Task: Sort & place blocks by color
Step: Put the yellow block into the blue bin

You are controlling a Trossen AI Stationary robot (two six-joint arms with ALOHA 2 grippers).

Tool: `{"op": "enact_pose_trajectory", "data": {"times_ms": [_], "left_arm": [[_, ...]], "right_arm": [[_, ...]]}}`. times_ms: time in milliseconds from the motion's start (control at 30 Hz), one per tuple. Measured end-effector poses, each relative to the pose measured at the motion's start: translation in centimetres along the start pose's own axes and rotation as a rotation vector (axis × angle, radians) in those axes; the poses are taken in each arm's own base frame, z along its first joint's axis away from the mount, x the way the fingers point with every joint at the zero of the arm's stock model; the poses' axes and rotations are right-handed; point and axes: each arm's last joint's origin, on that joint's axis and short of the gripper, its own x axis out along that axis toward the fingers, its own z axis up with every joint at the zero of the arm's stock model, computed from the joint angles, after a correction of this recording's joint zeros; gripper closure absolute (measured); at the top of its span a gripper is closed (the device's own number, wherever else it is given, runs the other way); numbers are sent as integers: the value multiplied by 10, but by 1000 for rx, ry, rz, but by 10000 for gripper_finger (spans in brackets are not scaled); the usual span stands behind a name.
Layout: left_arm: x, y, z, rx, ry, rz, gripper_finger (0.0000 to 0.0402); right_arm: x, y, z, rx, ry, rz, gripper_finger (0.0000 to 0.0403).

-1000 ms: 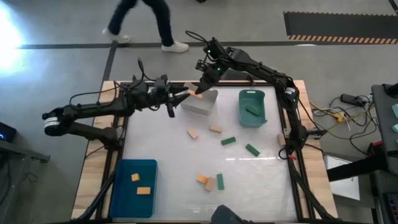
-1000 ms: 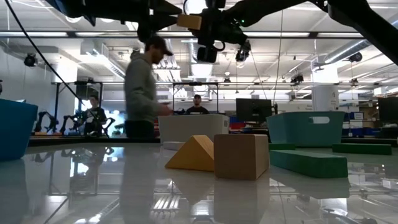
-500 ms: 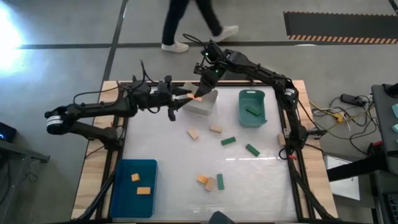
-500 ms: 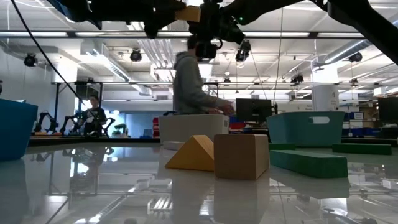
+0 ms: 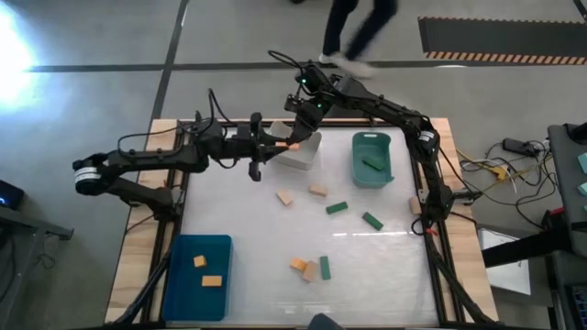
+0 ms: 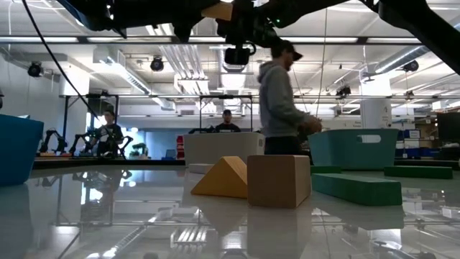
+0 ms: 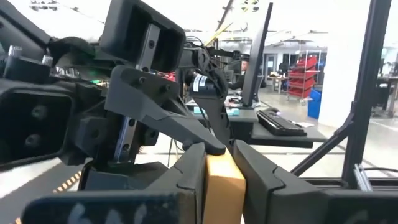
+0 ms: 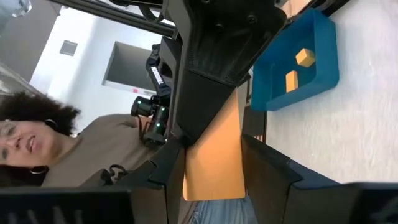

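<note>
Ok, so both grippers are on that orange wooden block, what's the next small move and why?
Probably open the right gripper. The left gripper also clamps the orange wooden block, held in the air between both arms. Letting go would free the left arm to carry it to the blue bin, which holds two orange blocks.

Two dark jointed arms, loose black cables, small green lights, angular black jaws
</note>
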Motion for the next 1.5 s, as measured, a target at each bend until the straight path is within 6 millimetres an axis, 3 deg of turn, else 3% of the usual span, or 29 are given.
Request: {"op": "enact_pose_trajectory", "data": {"times_ms": [267, 567, 733, 1000, 1233, 1500], "left_arm": [[-3, -2, 3, -34, 1, 6, 357], [-22, -9, 10, -151, 217, 25, 357], [-45, -23, 18, -378, 413, 49, 357], [-75, -75, 16, -904, 897, 109, 357], [-92, -126, -16, -1144, 1432, 252, 357], [-88, -152, -65, -1024, 1752, 266, 357]], "right_arm": [[-6, -1, 1, 0, -14, -10, 240], [-45, -6, 3, 3, -100, -48, 195], [-64, -10, 4, -26, -179, -153, 193], [-80, -14, 4, -94, -235, -255, 193], [-80, -15, 5, -143, -243, -305, 193], [-81, -15, 5, -166, -245, -323, 193]]}}
